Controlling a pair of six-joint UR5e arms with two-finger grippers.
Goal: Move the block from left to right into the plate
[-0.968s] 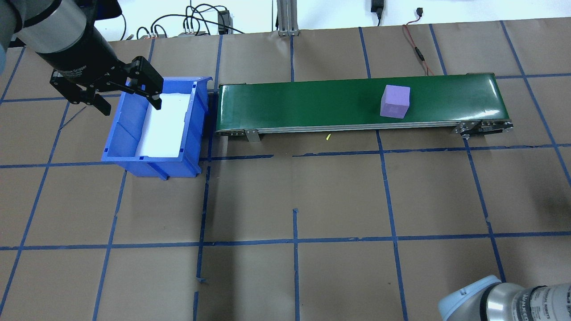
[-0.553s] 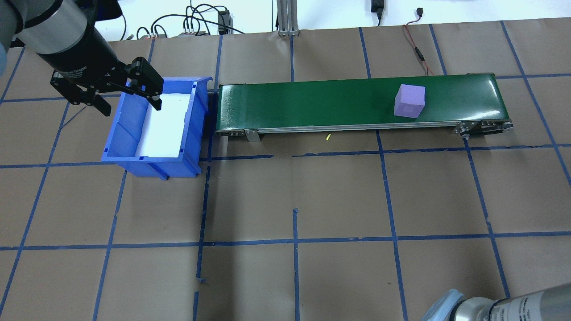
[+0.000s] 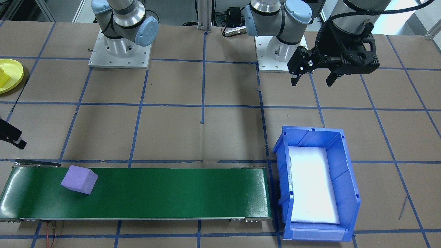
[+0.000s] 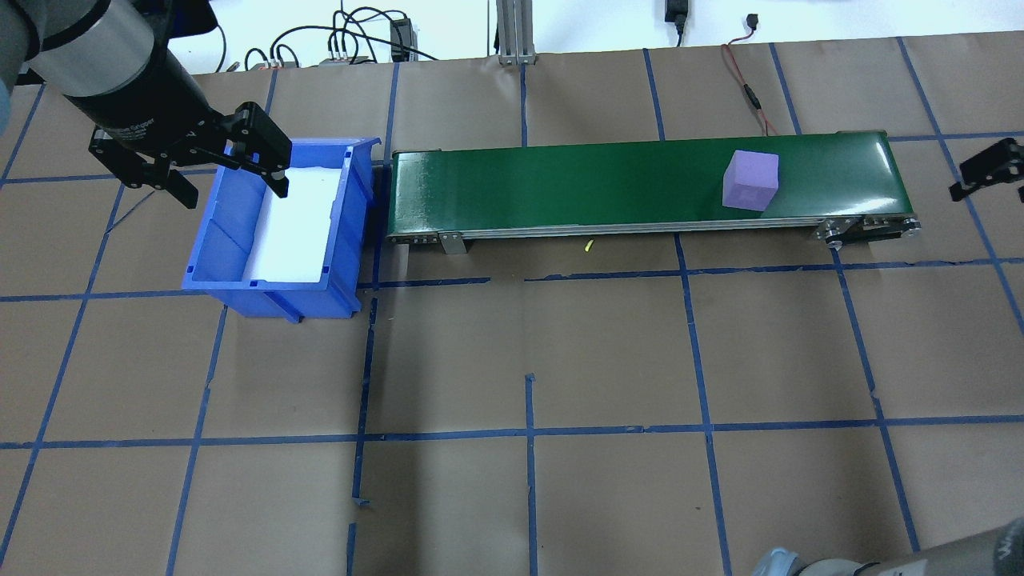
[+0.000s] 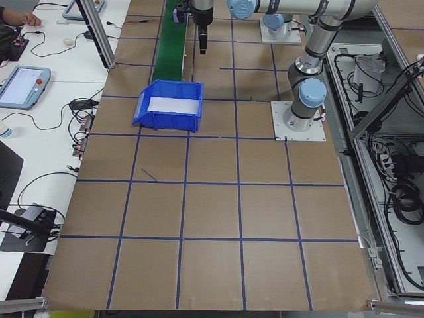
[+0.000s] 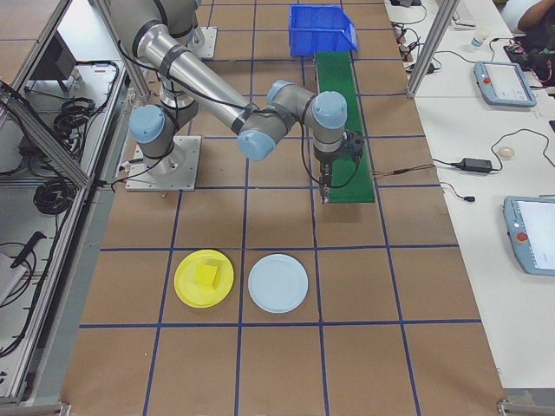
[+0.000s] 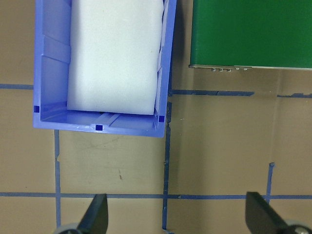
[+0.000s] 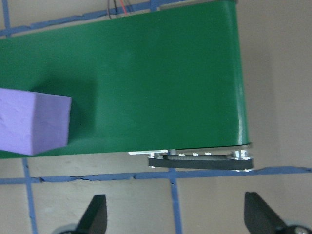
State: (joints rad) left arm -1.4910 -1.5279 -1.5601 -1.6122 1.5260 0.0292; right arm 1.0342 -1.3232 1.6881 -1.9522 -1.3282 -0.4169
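Block not picked up yet

The purple block (image 4: 750, 181) sits on the green belt (image 4: 560, 184), near its end, just short of the right pincer (image 4: 988, 170), whose fingers are wide apart and empty. The left pincer (image 4: 232, 164) is wide and empty too, far off beside the blue bin (image 4: 352, 232). The yellow plate (image 6: 204, 278) is well away.

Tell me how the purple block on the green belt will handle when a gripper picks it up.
The purple block looks like matte foam, so probably light and slightly squashy. Its flat faces should suit the right gripper's open fingers, and it seems unlikely to roll on the conveyor belt.
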